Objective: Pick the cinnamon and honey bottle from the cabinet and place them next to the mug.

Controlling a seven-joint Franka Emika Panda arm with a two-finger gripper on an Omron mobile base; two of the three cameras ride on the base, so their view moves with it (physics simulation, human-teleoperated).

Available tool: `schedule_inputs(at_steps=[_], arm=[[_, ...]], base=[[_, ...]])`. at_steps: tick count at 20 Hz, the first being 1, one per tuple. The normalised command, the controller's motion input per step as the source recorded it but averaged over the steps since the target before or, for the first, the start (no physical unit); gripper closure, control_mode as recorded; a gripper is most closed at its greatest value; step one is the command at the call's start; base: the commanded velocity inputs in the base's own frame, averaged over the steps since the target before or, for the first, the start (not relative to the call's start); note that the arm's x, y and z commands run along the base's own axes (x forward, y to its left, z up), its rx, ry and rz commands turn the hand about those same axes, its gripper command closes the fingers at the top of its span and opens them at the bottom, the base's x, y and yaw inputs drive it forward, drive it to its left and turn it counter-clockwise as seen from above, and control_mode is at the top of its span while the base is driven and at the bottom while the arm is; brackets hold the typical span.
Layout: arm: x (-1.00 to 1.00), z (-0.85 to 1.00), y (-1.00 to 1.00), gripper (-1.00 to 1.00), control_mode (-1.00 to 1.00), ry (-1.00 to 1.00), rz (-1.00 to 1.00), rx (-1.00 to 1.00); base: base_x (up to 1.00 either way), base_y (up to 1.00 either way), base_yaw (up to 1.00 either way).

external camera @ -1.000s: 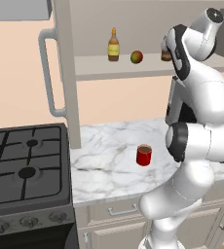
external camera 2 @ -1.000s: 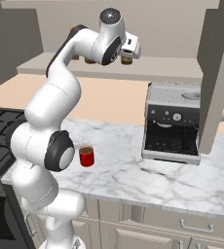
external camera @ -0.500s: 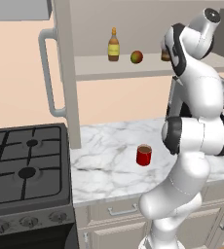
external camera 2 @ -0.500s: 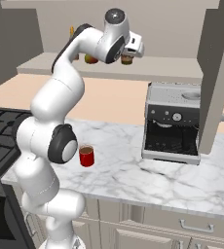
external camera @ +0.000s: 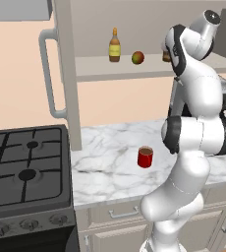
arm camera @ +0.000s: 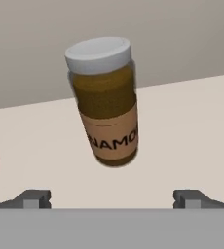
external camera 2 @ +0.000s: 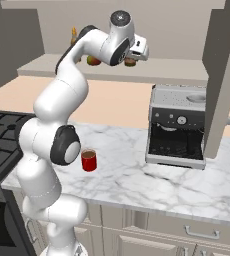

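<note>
Fingers point(arm camera: 112, 199) spread wide, raised at the cabinet point(external camera: 66, 74) shelf, facing the cinnamon point(arm camera: 106, 102) upright just ahead, untouched. Honey bottle point(external camera: 114, 46) farther along the shelf beside a round fruit point(external camera: 138, 58). Mug point(external camera: 145, 157) below on the marble tabletop point(external camera: 110, 162).

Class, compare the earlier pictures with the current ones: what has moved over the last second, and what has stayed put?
Only the arm visibly shifted: its elbow swung slightly while the gripper stayed up at the cabinet shelf, fingers spread before the cinnamon, nothing grasped. The honey bottle, the round fruit, the mug on the counter and the coffee machine stayed as they were.
</note>
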Motion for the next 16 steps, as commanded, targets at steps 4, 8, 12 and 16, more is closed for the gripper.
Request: schedule_inputs(at_steps=[4, 8, 12, 16], arm=[[0.17, -0.08, 0.00, -1.00, -1.00, 0.00, 0.00, 0.00], [0.19, -0.01, 0.00, -1.00, -1.00, 0.00, 0.00, 0.00], [0.23, 0.00, 0.00, -1.00, -1.00, 0.00, 0.00, 0.00], [0.19, 0.00, 0.00, -1.00, -1.00, 0.00, 0.00, 0.00]], base=[[0.00, 0.00, 0.00], [0.00, 0.00, 0.00], [0.00, 0.00, 0.00], [0.00, 0.00, 0.00]])
